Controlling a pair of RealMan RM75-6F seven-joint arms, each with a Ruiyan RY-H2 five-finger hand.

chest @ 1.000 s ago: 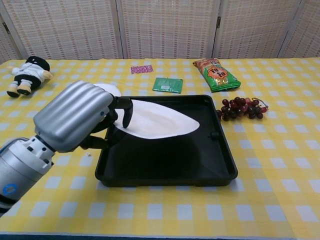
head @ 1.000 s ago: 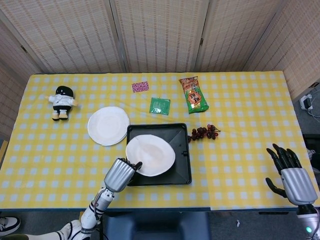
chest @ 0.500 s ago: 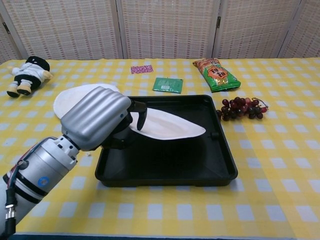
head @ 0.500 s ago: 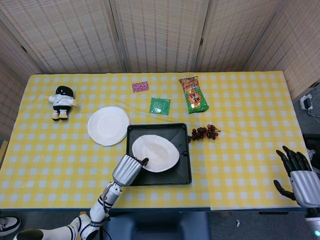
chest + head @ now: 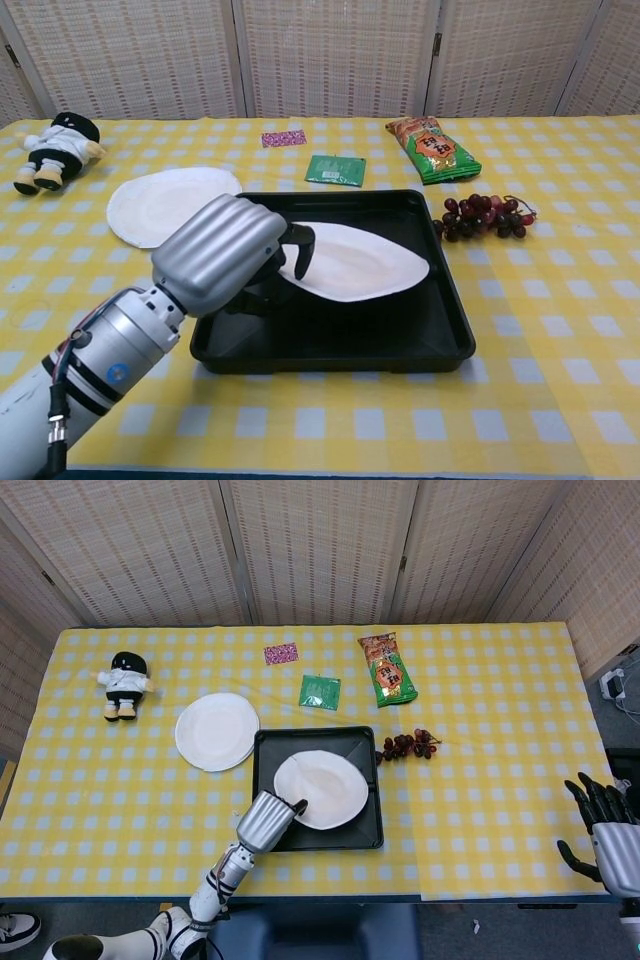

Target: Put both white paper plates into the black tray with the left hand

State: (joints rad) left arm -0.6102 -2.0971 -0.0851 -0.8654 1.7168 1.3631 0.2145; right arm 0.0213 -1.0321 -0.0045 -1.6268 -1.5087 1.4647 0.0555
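My left hand (image 5: 268,820) (image 5: 232,253) pinches the near left edge of a white paper plate (image 5: 322,788) (image 5: 358,262) and holds it tilted just above the floor of the black tray (image 5: 368,832) (image 5: 400,340). The second white paper plate (image 5: 216,730) (image 5: 160,202) lies flat on the cloth, left of the tray and touching its far left corner. My right hand (image 5: 606,830) hangs at the table's right front edge in the head view, fingers apart and holding nothing.
Grapes (image 5: 408,745) (image 5: 484,216) lie just right of the tray. Behind it are a green packet (image 5: 320,692) (image 5: 336,170), a snack bag (image 5: 388,668) (image 5: 432,148) and a pink card (image 5: 281,653) (image 5: 283,138). A doll (image 5: 124,684) (image 5: 54,148) sits far left.
My left hand has carried the plate to the right, further over the tray's middle. My right hand has shifted toward the table's right front corner.
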